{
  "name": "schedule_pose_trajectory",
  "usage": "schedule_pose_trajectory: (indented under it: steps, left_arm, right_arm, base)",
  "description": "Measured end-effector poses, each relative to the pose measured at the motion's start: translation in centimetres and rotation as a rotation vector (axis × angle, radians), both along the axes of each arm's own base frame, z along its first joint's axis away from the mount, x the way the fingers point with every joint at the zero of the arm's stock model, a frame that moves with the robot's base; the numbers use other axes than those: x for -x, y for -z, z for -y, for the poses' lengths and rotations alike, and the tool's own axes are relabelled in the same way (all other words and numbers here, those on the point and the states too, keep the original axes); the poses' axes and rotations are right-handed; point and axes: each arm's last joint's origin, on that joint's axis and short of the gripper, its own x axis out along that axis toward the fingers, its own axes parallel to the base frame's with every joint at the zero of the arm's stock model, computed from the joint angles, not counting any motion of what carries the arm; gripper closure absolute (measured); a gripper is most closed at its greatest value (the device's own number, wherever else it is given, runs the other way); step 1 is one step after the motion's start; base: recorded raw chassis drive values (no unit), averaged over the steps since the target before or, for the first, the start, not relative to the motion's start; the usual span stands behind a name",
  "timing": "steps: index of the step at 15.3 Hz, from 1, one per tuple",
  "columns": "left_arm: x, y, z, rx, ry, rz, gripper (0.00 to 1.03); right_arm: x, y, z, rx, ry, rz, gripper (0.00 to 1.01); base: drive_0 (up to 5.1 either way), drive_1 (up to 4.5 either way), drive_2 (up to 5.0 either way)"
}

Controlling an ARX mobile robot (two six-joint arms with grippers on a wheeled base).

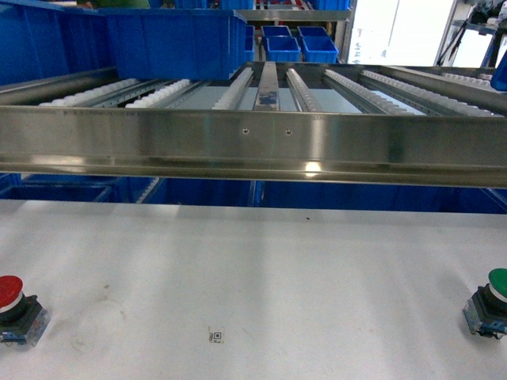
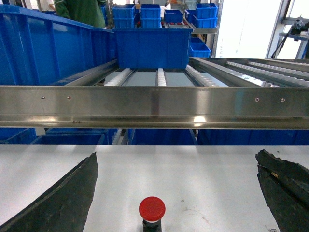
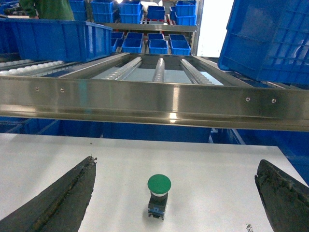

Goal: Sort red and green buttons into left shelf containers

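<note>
The red button stands on the white table at the near left, and the green button at the near right. Neither gripper shows in the head view. In the left wrist view my left gripper is open, its dark fingers spread wide, and the red button sits on the table between and below them, untouched. My right gripper is open too, with the green button upright on the table between its fingers, apart from both. Large blue containers rest on the left of the roller shelf, also seen as a blue bin.
A steel front rail of the roller shelf runs across above the table's far edge. More blue bins sit under the shelf and behind it. Another blue bin hangs at the upper right. A small code sticker lies near the front.
</note>
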Motion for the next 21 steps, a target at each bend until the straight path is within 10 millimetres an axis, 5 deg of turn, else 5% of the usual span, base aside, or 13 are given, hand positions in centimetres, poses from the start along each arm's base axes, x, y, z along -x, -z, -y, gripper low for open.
schedule_pose_trajectory:
  steps: [11, 14, 18, 21]
  left_arm:
    - [-0.1, -0.2, -0.3, 0.000, 0.011, 0.021, 0.05]
    - [-1.5, -0.6, -0.6, 0.013, 0.046, 0.030, 0.05]
    - [-7.0, -2.7, -0.4, 0.013, 0.140, -0.017, 0.05]
    - [-11.4, -1.6, -0.3, 0.030, 0.150, -0.216, 0.05]
  right_arm:
    - [0.0, 0.0, -0.1, -0.002, -0.007, 0.003, 0.03]
    - [-1.1, 0.2, -0.7, 0.006, -0.036, -0.046, 0.03]
    - [-6.2, 0.2, -0.4, 0.064, -0.070, -0.195, 0.03]
    - [-11.2, 1.0, -0.1, 0.077, -0.106, -0.369, 0.03]
  base:
    - [0.0, 0.00, 0.0]
    - [0.0, 0.00, 0.0]
    - [0.0, 0.00, 0.0]
    - [0.0, 0.00, 0.0]
